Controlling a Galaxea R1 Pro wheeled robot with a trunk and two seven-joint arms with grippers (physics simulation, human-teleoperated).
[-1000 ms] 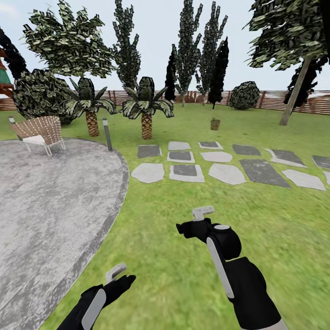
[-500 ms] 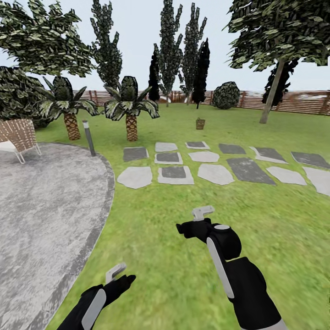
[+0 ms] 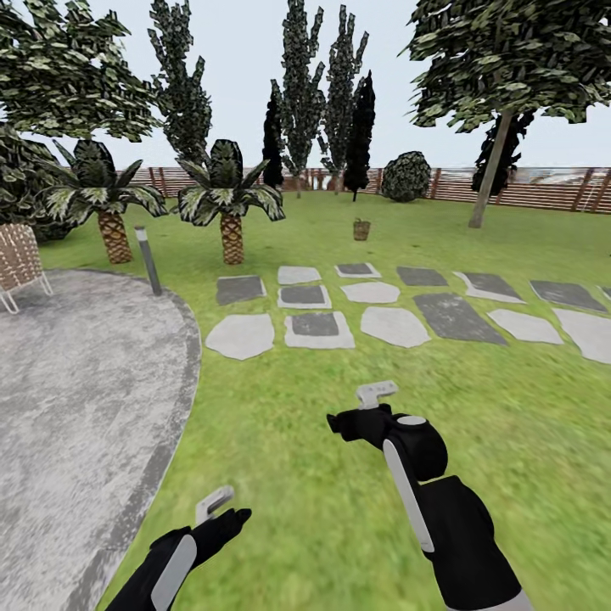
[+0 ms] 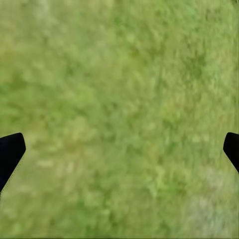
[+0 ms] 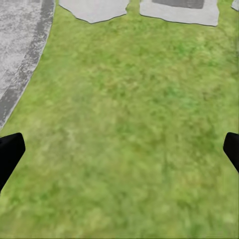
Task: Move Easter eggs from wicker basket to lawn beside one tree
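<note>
- Far left, head view: wicker chair (image 3: pixel 17 259) at the frame edge, on the grey gravel patch (image 3: pixel 76 399); a short lamp post (image 3: pixel 148 260) stands at the gravel's rim.
- Two squat palms (image 3: pixel 225 199) behind the post, on the lawn (image 3: pixel 280 475).
- Left gripper (image 3: pixel 216 506) low over grass; in the left wrist view its dark fingertips (image 4: pixel 11 152) sit at opposite frame edges, spread wide, nothing between them.
- Stepping stones (image 3: pixel 382 301) run across the middle of the lawn.
- Wicker basket (image 3: pixel 361 230) far off beyond the stones, well apart from both arms; contents too small to tell, no eggs made out.
- Right gripper (image 3: pixel 374 395) over grass; right wrist view shows fingertips (image 5: pixel 11 149) spread, empty.
- Round bush (image 3: pixel 406 176) by the slat fence (image 3: pixel 543 188).
- Tree (image 3: pixel 490 170) with pale leaning trunk at right, well apart from the basket.
</note>
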